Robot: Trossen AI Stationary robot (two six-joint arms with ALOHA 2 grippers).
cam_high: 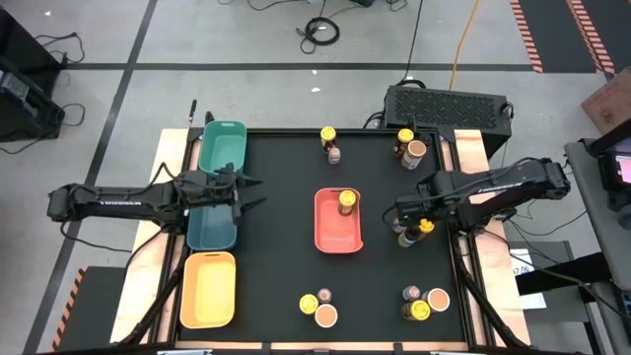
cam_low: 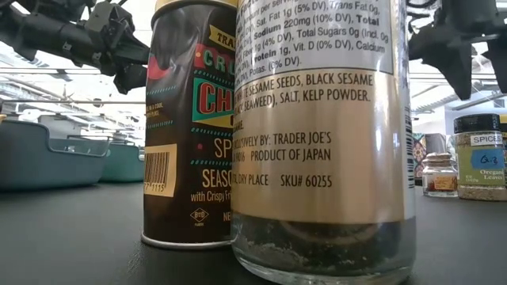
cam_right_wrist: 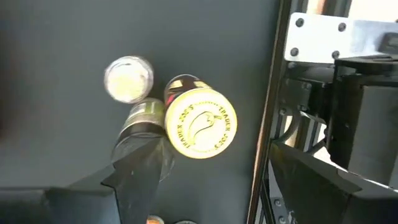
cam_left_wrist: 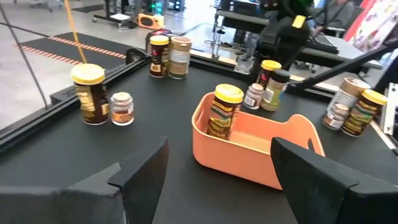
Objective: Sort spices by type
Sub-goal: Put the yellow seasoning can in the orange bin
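Small round spice jars stand in groups on the black table: two pairs at the far edge [cam_high: 328, 135] [cam_high: 409, 144], two groups at the near edge [cam_high: 317, 308] [cam_high: 424, 302], and three at the right [cam_high: 414, 232]. One yellow-lidded jar [cam_high: 346, 200] stands in the coral tray [cam_high: 335, 237]. My right gripper [cam_high: 404, 211] hangs open above the right group; its wrist view looks down on a yellow lid [cam_right_wrist: 201, 124], a dark-lidded jar [cam_right_wrist: 144, 118] and a small pale-lidded jar [cam_right_wrist: 129, 78]. My left gripper [cam_high: 245, 193] is open over the teal tray [cam_high: 210, 229], facing the coral tray [cam_left_wrist: 249, 152].
A green tray [cam_high: 223, 146], the teal tray and a yellow tray [cam_high: 207, 289] line the table's left side. A black box [cam_high: 446, 103] sits behind the far edge. In the low view two near-edge jars [cam_low: 186, 119] [cam_low: 321, 134] fill the foreground.
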